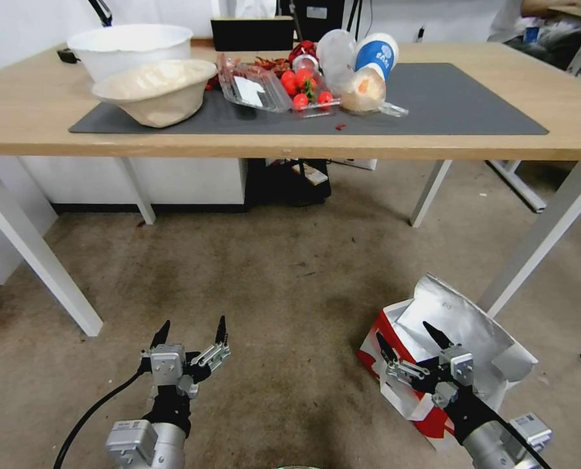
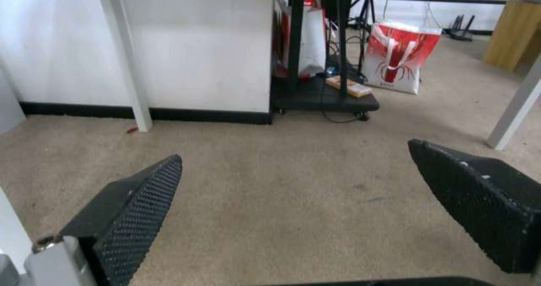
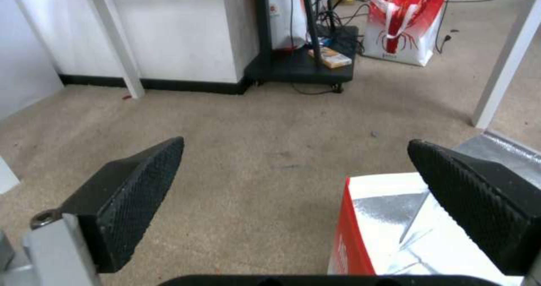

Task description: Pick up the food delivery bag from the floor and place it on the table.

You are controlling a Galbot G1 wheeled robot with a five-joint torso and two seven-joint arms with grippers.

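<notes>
Worktop (image 1: 30,111): light wood on white legs, dark grey mat (image 1: 447,98) on it. The mat's left and middle carry two white bowls (image 1: 147,71), a clear tray of tomatoes (image 1: 303,88) and tipped cups (image 1: 362,71); the part of the mat right of the cups is bare.

Floor (image 1: 290,280): brown-grey, stained. The food delivery bag (image 1: 460,319) sits on it, near the worktop's right front leg (image 1: 538,241) and on the robot's side of it. Not lifted, so the task is at its start as I read it: grasp, lift and placing on the worktop are all left.

Bag orientation: mouth open and facing up, silver foil lining exposed, one foil flap standing up on the side toward the leg. Red side panel (image 3: 352,231) faces away from the leg, toward open floor. Long axis looks to run diagonally, from the robot toward the leg; hard to be sure with the arm across it.

Right end effector (image 1: 411,342): fingers spread apart, nothing between them, hovering over the bag's open mouth at the edge farthest from the leg. In the right wrist view one finger (image 3: 479,201) hangs over the foil and the other over bare floor, so the jaws straddle the bag's red-edged wall. I can't tell if anything touches.

Left end effector (image 1: 189,333): fingers apart, empty, over bare floor, well clear of the bag and far from that leg.
</notes>
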